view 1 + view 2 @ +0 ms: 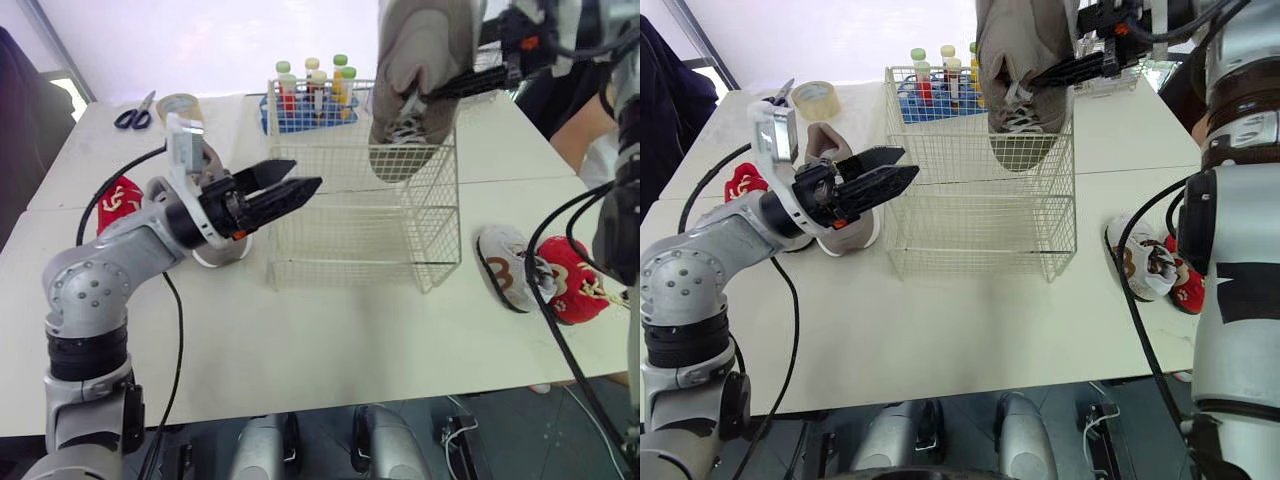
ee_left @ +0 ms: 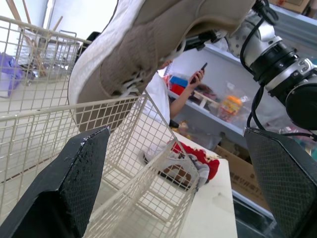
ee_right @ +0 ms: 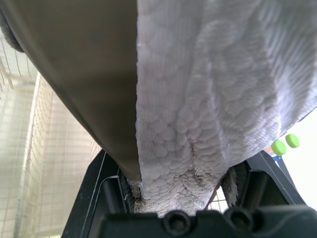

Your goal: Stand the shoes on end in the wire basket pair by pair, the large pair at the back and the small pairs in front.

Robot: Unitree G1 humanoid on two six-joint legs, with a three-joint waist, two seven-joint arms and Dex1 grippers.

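A large grey-beige shoe (image 1: 420, 60) hangs on end over the back right corner of the wire basket (image 1: 350, 250), its lower end just inside the rim. My right gripper (image 1: 440, 88) is shut on it from the right. My left gripper (image 1: 290, 185) stands open just left of the basket, holding nothing. Behind it the other large shoe (image 1: 822, 145) lies on the table. A small red shoe (image 1: 120, 200) sits at the far left. A small white-brown shoe (image 1: 505, 265) and a small red shoe (image 1: 570, 280) lie right of the basket.
A blue rack of capped tubes (image 1: 310, 100) stands right behind the basket. Scissors (image 1: 135, 115) and a tape roll (image 1: 178, 103) lie at the back left. A person (image 1: 580, 130) is at the back right. Black cables (image 1: 560, 300) hang over the right edge.
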